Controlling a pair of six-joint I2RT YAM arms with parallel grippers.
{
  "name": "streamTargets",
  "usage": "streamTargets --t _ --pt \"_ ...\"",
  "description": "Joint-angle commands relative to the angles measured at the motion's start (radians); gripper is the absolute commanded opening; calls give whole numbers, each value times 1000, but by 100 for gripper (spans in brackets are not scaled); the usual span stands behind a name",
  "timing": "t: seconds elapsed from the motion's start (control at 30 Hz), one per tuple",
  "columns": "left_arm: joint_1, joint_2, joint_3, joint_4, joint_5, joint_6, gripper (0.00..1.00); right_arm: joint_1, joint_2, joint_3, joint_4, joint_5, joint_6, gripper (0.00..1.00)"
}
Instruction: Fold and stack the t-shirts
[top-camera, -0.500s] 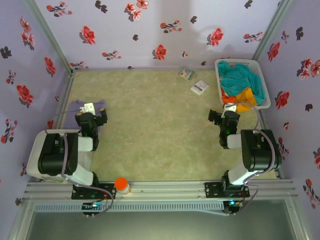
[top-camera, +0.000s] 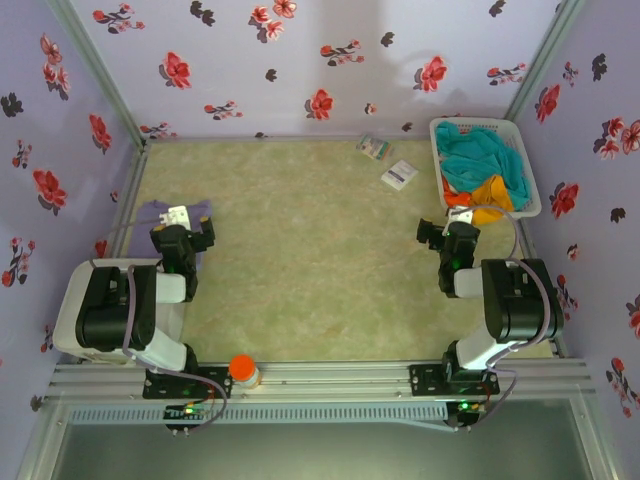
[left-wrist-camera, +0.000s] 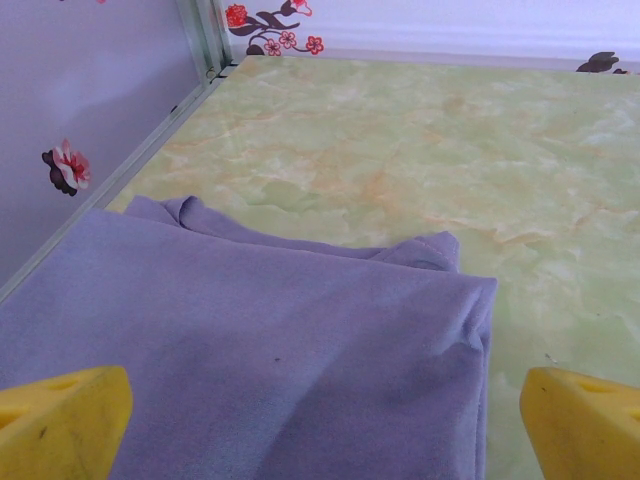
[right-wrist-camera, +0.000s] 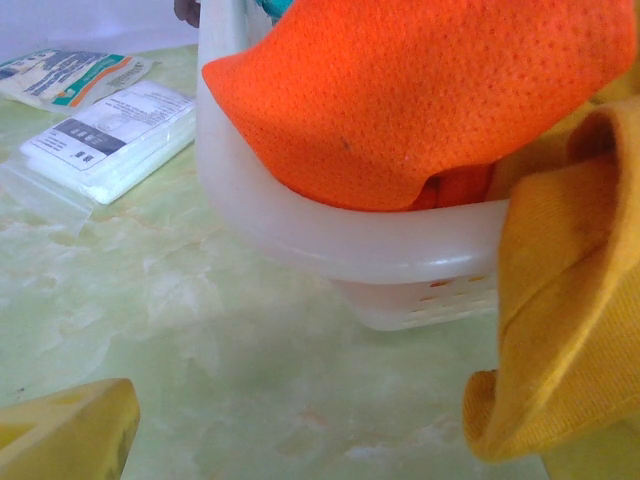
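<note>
Left gripper (left-wrist-camera: 320, 432) (yellow pads spread wide, grasping nothing) hung low over the folded pale purple t-shirt (left-wrist-camera: 250, 330), which lay at the left edge of the marbled green table (top-camera: 310, 250). Right gripper (right-wrist-camera: 320, 442), likewise released, faced the white basket (right-wrist-camera: 330, 235) at far right. The basket held a teal t-shirt (top-camera: 480, 150) and an orange garment (right-wrist-camera: 430, 90); a yellow garment (right-wrist-camera: 560, 300) draped over its rim. Two white packets (right-wrist-camera: 110, 130) lay beside the basket.

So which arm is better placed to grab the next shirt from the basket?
Probably the right: the right gripper, open, sits beside the basket, yellow shirt hanging over its rim. The left gripper is over the purple shirt.
</note>
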Motion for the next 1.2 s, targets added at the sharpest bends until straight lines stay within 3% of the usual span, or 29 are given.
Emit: streamTargets --t 0.0,0.5,0.63,0.7,0.8,1.0,1.17 --pt "-7 10 16 9 -3 14 100 -7 -2 19 18 -6 1 99" --pt "-20 8 17 8 44 66 100 -7 -13 24 6 -13 -3 99" --pt "-59 -46 -22 44 -45 84 100 16 -117 146 -324 -10 -10 99" --pt "-90 -130 38 -147 -93 93 100 25 -166 211 -495 3 40 99" --pt "-127 -202 169 -439 -145 55 100 36 -253 207 -560 22 113 99" --pt "-160 -213 408 -888 -199 -172 100 42 -382 324 -880 208 292 99" --pt "-199 -180 562 -1156 -165 -261 100 19 -386 457 -1111 235 397 99"
